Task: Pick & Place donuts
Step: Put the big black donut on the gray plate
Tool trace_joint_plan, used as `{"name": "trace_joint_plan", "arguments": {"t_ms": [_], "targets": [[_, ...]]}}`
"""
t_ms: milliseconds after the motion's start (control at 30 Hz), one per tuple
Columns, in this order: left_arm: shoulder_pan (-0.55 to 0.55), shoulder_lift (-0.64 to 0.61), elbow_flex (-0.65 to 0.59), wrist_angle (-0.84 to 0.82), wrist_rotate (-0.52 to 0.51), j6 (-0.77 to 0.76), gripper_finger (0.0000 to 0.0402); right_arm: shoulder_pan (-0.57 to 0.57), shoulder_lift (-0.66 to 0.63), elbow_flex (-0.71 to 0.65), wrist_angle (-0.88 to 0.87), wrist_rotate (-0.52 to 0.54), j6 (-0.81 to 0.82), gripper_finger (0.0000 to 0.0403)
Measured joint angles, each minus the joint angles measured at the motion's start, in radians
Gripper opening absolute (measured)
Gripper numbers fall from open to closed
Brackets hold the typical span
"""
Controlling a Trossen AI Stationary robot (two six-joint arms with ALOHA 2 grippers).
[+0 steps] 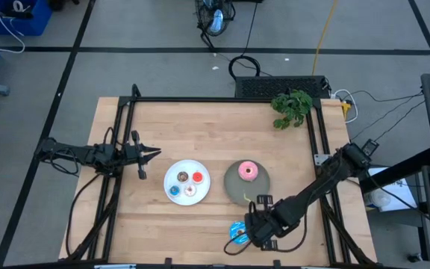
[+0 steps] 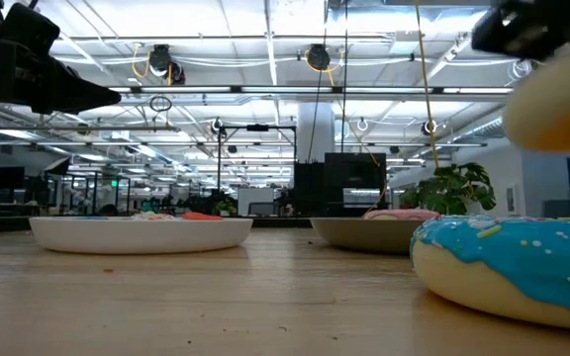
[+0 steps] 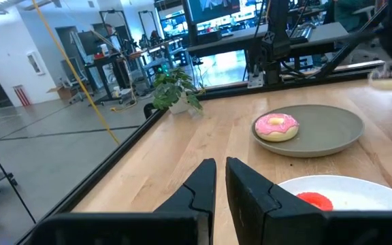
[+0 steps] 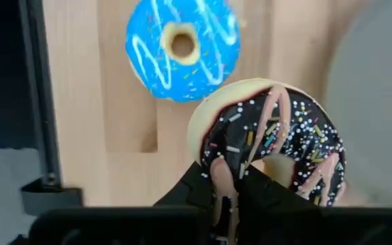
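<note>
Right gripper [image 4: 226, 187] was at the near edge of the table, right of centre, just in front of the grey plate [image 1: 234, 188]. Its fingers were pinched nearly together on the rim of the chocolate sprinkled donut [image 4: 271, 146], one finger through the hole side, one outside. In the low view that donut showed as a blurred cream edge well above the tabletop, so it was lifted clear of the wood.

Blue sprinkled donut [image 4: 182, 47] lay flat on the bare wood, just beside the held donut, near the table's front edge. Nothing gripped it.

Pink donut [image 3: 275, 126] sat on the grey plate, toward its far edge, flat.

White plate [image 1: 187, 167] was left of the grey one, apart from it, holding the four tiny donuts: red donut [image 1: 198, 178], brown donut [image 1: 182, 177], blue tiny donut [image 1: 175, 190], cream donut [image 1: 189, 190].

Left gripper [image 3: 220, 178] was over the table's left side, near the white plate, fingers almost touching, holding nothing.

Potted plant [image 1: 291, 107] stood at the far right corner.
</note>
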Motion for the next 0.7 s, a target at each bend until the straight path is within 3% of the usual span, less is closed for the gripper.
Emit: {"name": "trace_joint_plan", "arguments": {"t_ms": [167, 367, 700], "targets": [[0.0, 0.0, 0.0, 0.0, 0.0, 0.0, 0.0042, -0.044, -0.002, 0.106, -0.225, 0.054, -0.015, 0.0024], [0.0, 0.0, 0.0, 0.0, 0.0, 0.0, 0.0042, -0.111, -0.006, 0.135, -0.39, 0.072, -0.029, 0.0021], [0.0, 0.0, 0.0, -0.002, 0.0, 0.001, 0.0042, -0.213, -0.008, 0.112, -0.376, 0.127, -0.096, 0.0021]]}}
